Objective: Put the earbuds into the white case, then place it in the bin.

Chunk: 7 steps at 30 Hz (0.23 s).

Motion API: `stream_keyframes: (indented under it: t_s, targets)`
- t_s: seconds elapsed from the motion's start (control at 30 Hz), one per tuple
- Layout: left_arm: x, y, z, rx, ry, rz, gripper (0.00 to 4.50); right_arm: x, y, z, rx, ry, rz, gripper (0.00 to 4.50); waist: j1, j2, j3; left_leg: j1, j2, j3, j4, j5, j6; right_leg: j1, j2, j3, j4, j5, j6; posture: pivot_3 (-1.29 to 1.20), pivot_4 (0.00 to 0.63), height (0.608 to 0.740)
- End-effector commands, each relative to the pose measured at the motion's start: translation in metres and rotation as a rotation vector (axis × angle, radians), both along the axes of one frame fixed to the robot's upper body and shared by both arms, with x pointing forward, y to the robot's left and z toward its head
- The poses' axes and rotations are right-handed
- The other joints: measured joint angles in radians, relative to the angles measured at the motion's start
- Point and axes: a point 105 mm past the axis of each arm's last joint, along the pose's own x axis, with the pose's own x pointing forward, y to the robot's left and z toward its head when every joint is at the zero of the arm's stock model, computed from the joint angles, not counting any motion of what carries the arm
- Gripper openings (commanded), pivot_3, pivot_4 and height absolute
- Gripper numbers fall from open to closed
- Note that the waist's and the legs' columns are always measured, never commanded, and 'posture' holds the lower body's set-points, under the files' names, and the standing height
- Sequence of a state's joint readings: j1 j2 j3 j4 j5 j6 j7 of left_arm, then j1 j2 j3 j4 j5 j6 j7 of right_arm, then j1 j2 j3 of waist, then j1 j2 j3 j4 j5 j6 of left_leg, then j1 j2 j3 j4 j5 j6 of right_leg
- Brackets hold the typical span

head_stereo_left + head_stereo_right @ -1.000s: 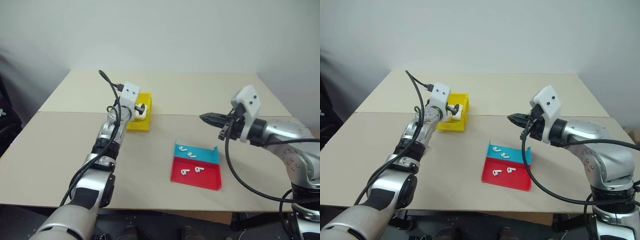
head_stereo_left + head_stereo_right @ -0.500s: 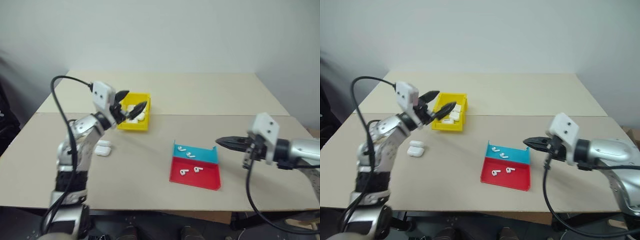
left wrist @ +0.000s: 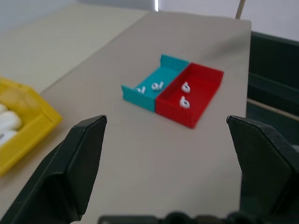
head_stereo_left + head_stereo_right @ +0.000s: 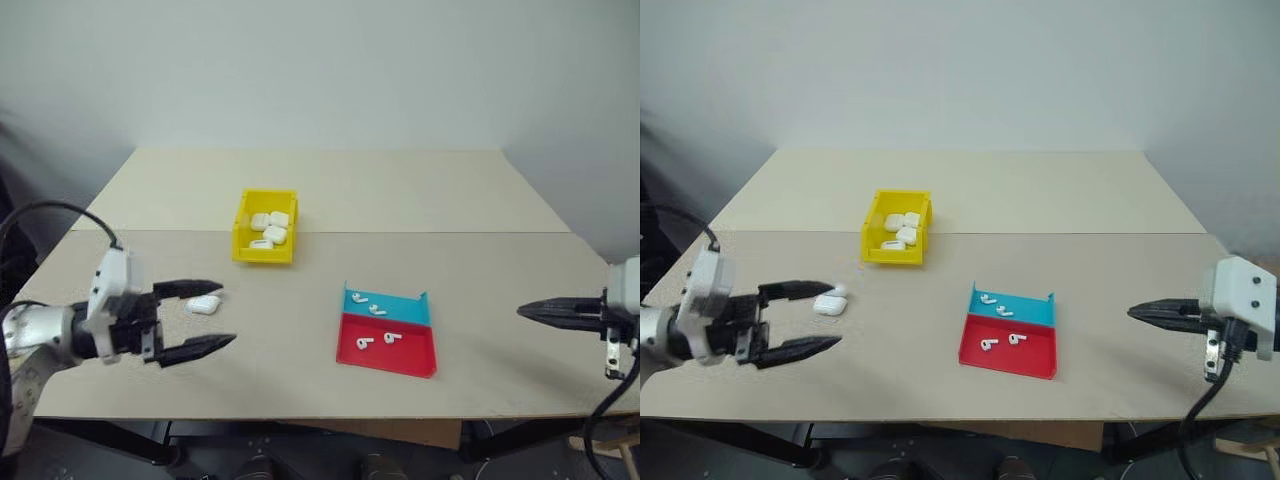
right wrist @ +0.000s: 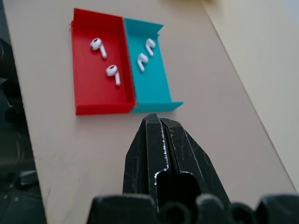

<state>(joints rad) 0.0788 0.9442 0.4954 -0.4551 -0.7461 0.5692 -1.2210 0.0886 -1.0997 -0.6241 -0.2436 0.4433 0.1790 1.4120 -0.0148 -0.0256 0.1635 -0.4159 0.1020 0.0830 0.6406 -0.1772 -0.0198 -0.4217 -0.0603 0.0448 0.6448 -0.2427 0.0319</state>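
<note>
Now left gripper [image 4: 205,317] level, agape — right gripper [image 4: 527,311] pinched.

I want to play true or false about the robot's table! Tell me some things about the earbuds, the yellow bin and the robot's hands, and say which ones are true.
1. Four earbuds lie in the red and blue tray. True.
2. The yellow bin is empty. False: several white cases lie in it.
3. The left gripper is shut tight. False: its fingers stand wide apart, holding nothing.
4. The right gripper is shut. True.
5. One white case lies on the table, outside the bin. True.
6. Both tray halves are red. False: one half is red, the other blue.
</note>
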Motion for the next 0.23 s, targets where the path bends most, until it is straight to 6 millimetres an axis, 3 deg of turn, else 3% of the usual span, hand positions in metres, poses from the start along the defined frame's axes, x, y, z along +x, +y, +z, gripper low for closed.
stream_keyframes:
  t_s: [0.03,0.23]
  targets:
    - [-0.0098,0.0061,0.0062,0.046,-0.038,-0.013,4.48,-0.0025,-0.0012,0.0064,-0.027,-0.049,0.005,0.00,0.000,0.000,0.000,0.000,0.000,0.000,0.000,0.000,0.000,0.000,0.000,0.000,0.000,0.000,0.000,0.00,0.150,0.740]
    - [-0.0127,0.0052,0.0101,0.048,-0.066,0.016,4.48,0.0036,0.0063,0.0021,0.004,-0.045,0.019,0.00,0.000,0.000,0.000,0.001,0.000,0.000,0.000,-0.004,-0.007,0.000,0.000,0.000,0.000,0.000,0.000,0.00,0.150,0.740]
